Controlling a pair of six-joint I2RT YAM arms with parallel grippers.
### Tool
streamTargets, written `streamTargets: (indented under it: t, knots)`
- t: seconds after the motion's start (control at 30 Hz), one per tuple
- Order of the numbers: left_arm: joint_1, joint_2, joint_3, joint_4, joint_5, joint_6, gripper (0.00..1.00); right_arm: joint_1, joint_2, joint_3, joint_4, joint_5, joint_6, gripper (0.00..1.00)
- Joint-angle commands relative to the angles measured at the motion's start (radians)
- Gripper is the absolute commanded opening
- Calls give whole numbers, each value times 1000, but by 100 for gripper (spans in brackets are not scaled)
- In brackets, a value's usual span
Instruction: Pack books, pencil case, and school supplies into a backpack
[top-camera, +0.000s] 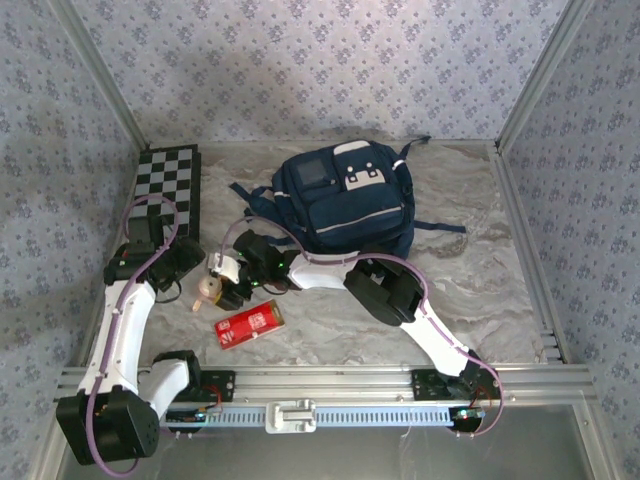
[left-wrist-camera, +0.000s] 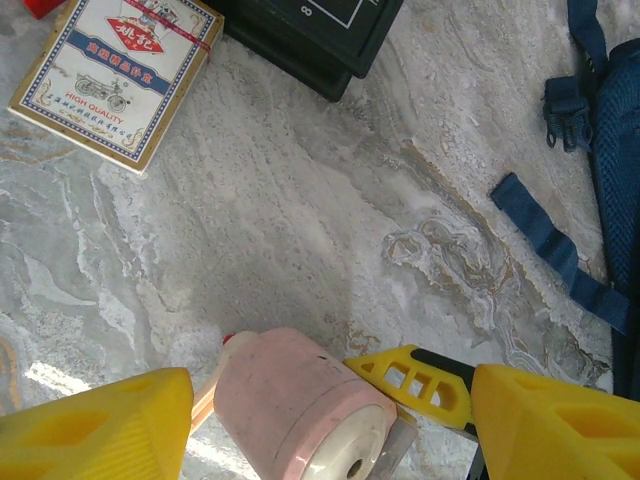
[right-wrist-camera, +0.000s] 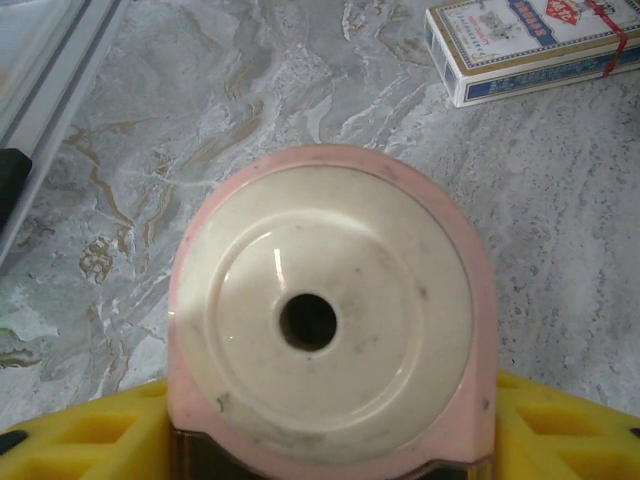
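One pink cylinder (right-wrist-camera: 400, 250) sits gripped by the right end effector (right-wrist-camera: 330, 445), outside the open left end effector (left-wrist-camera: 330, 420).

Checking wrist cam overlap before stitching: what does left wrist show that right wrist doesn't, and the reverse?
Left wrist, not right wrist: the backpack edge, a blue backpack strap lying on the table, and a black board corner at the top.
Right wrist, not left wrist: the aluminium rail at upper left, and the pink cylinder seen head-on, its cream end face and centre hole clear.
Shared: the pink cylinder between yellow fingers, the card box, the marbled table.
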Motion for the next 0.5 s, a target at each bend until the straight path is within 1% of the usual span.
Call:
streamTargets:
  t: [0.0,0.03,0.13,0.2,0.3,0.37,0.47]
  knots:
    - [9,-15,10,-21,-8,0,73,-7,4,38,-57,-47,-18,55]
    - [9,-13,11,-21,-6,0,73,-8,-4,35,-59,-43,-18,52]
    - [9,-16,19,-26,1,-1,73,-11,-43,17,-57,-49,-10,48]
    - [10,-23,32,-34,2,-2,73,-14,-81,8,-85,-51,-3,45]
    - [10,-37,64,-38,9,10,73,-34,-182,-64,-91,-8,48,42]
    - [9,-31,96,-48,22,15,73,-58,-274,-129,-98,33,115,42]
    - [7,-30,128,-34,56,20,73,-120,-410,-248,-109,53,243,41]
